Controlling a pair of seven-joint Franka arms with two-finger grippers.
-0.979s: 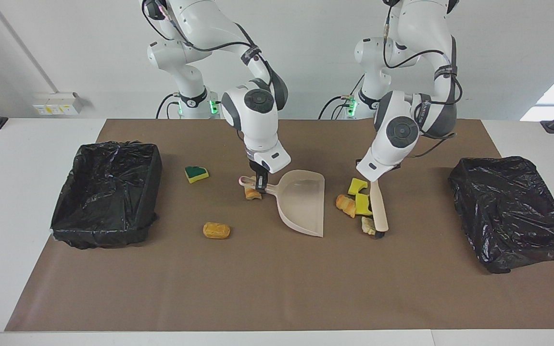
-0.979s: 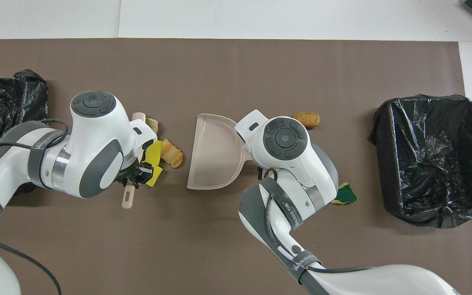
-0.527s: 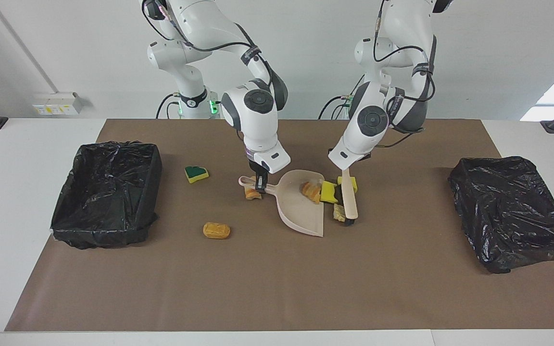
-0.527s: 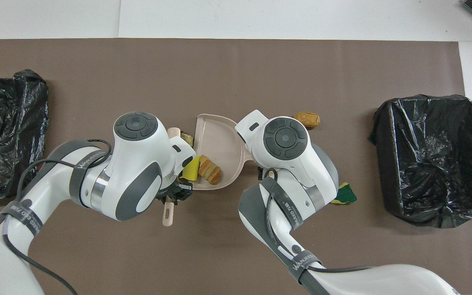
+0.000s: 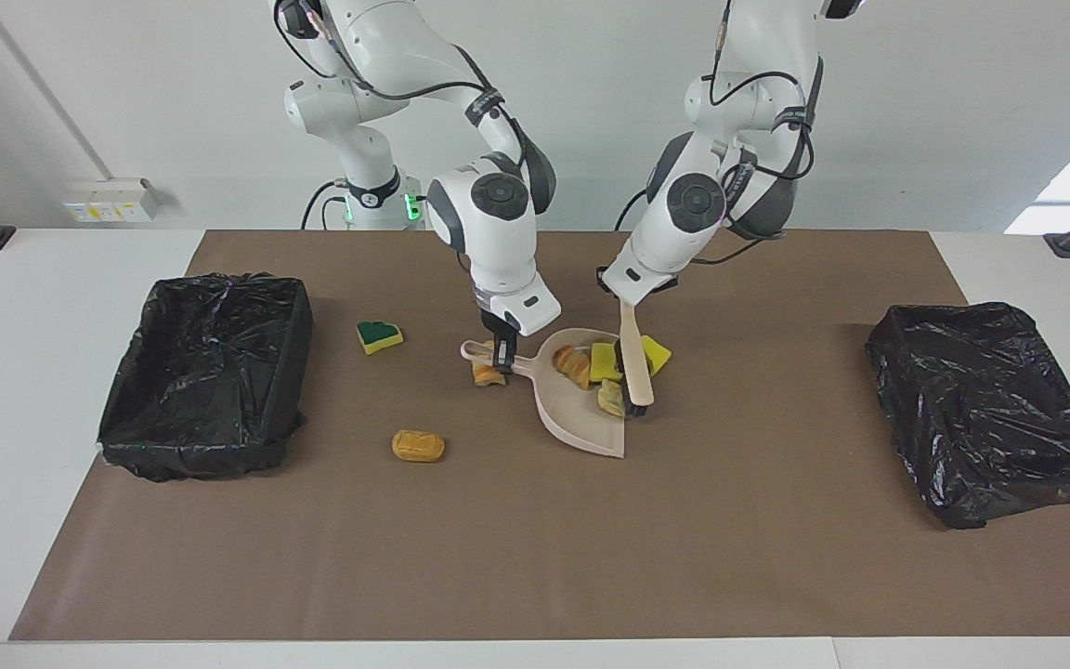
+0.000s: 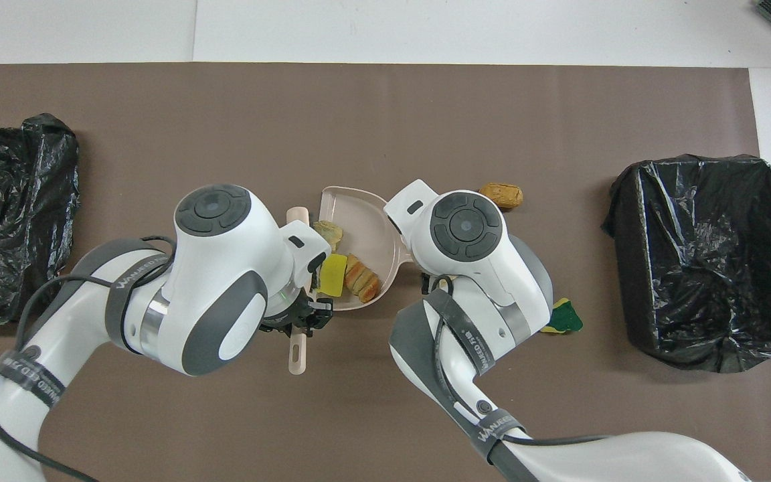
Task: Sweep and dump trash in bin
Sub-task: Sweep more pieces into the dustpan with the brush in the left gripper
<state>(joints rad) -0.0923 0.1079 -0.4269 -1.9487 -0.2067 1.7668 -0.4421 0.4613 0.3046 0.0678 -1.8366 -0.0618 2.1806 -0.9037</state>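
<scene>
My right gripper (image 5: 502, 351) is shut on the handle of the beige dustpan (image 5: 581, 416), which rests on the brown mat mid-table. My left gripper (image 5: 626, 308) is shut on the beige brush (image 5: 635, 370), whose head stands at the pan's open mouth. In the pan lie three pieces of trash: a bread-like lump (image 5: 574, 365), a yellow sponge chunk (image 5: 604, 362) and a tan lump (image 5: 611, 398). Another yellow chunk (image 5: 655, 353) lies just outside, beside the brush. On the mat lie a green-topped sponge (image 5: 379, 335), an orange lump (image 5: 418, 445) and a lump (image 5: 487, 374) under the pan's handle.
A black-lined bin (image 5: 205, 372) stands at the right arm's end of the table. A second black-bagged bin (image 5: 981, 409) stands at the left arm's end. The brown mat (image 5: 535, 557) covers the middle of the white table.
My left arm has swept the brush toward the dustpan, pushing the cluster of scraps into it. One yellow chunk stayed outside. The right arm and the pan have not moved.
</scene>
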